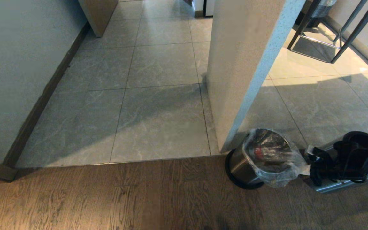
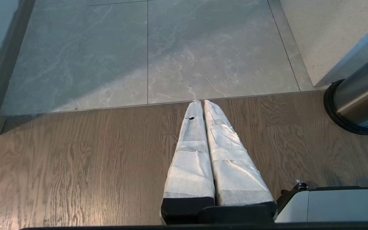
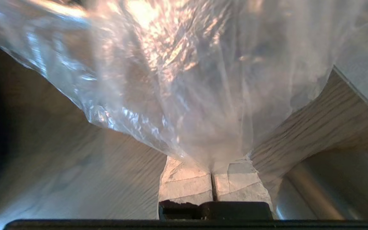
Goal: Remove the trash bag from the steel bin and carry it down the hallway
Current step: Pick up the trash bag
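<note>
Brushed steel marks the one bin [image 1: 240, 164], which is seen on the wood floor [image 1: 107, 195] at the foot of a pale pillar [image 1: 241, 64]. One clear bag [image 1: 272, 159] is still seated in the bin, its edge draped over the rim. The bag's plastic is pinched at the side away from the pillar by the right pincer [image 3: 212, 169], whose two padded fingers [image 3: 184, 182] are pressed together on it. The left pincer [image 2: 202, 105] is held closed and empty above the wood floor, well apart from the bin. One tiled hallway [image 1: 158, 95] is seen beyond the pillar.
</note>
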### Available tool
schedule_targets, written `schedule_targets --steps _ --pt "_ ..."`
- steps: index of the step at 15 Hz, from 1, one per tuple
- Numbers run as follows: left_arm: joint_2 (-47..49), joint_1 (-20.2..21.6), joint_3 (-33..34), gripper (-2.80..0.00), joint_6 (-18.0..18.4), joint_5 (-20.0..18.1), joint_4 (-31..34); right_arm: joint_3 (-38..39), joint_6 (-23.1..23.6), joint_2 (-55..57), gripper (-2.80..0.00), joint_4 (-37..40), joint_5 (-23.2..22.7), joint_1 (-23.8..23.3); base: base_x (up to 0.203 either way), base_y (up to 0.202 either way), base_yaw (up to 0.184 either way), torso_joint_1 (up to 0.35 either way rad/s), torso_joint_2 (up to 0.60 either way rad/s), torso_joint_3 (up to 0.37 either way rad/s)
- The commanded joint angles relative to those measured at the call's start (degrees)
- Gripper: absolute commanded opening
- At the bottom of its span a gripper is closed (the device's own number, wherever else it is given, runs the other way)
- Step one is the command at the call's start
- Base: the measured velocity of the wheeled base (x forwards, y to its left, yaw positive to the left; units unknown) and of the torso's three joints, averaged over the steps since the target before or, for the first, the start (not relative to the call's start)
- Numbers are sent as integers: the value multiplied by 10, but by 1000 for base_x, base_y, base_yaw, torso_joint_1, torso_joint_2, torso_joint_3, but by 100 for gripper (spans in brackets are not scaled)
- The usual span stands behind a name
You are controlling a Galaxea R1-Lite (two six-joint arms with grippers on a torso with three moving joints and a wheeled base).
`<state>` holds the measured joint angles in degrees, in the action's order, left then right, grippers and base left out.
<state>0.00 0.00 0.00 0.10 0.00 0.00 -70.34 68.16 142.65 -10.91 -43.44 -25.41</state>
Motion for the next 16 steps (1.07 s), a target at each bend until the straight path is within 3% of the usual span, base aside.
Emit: schedule_targets --steps 1,8,10,16 --pt "0 0 0 -280 0 0 0 2 4 -36 -280 19 -2 -3 0 0 0 0 0 0" --pt "0 0 0 -280 0 0 0 10 -9 -193 -280 177 -2 2 0 0 0 0 0 0" --pt "0 0 0 -280 0 0 0 13 -33 -229 -280 222 -2 29 0 0 0 0 0 0" --pt "0 0 0 -280 0 0 0 8 -111 -229 -280 224 3 131 0 0 0 0 0 0"
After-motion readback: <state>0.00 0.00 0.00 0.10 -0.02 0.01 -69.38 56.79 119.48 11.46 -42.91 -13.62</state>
